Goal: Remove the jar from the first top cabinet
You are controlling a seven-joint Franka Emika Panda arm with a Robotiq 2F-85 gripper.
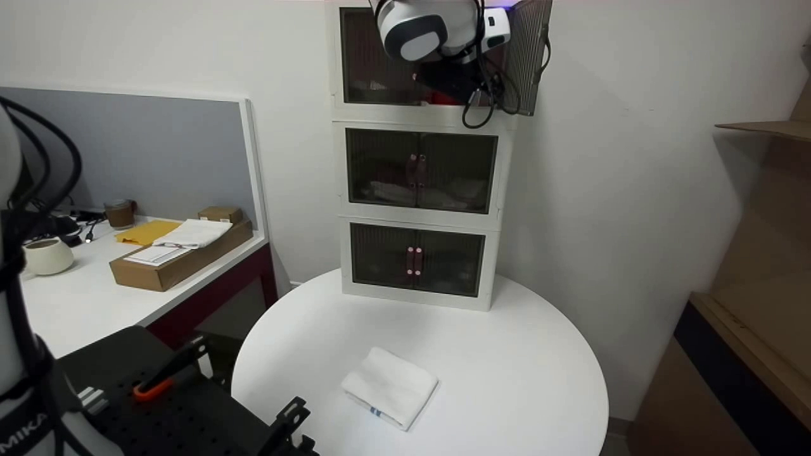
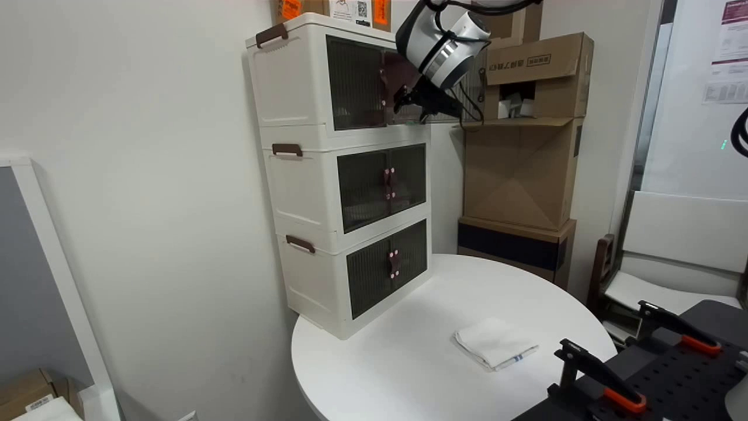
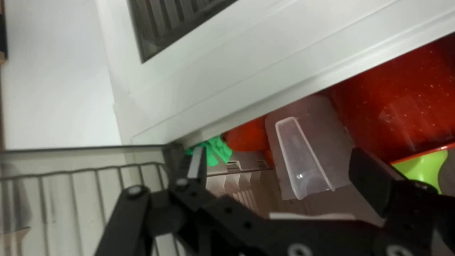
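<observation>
The first top cabinet is the uppermost white box unit (image 1: 393, 113), also in an exterior view (image 2: 286, 82). Its ribbed smoky door (image 1: 529, 60) stands open on one side; the other door (image 2: 356, 85) is shut. In the wrist view, the cabinet's white front edge (image 3: 227, 96) crosses diagonally. The jar (image 3: 325, 145), clear and whitish, sits inside, seen between my fingers and beyond their tips. My gripper (image 3: 282, 170) is open and empty at the opening. It also shows dark in both exterior views (image 1: 450, 82) (image 2: 412, 105). The jar cannot be made out there.
Inside the cabinet, a red item (image 3: 401, 99), a lime-green item (image 3: 419, 170), an orange item (image 3: 249, 137) and a green item (image 3: 218, 151) surround the jar. The open door (image 3: 71, 209) is close beside one finger. A folded cloth (image 1: 389, 386) lies on the round table (image 1: 507, 392).
</observation>
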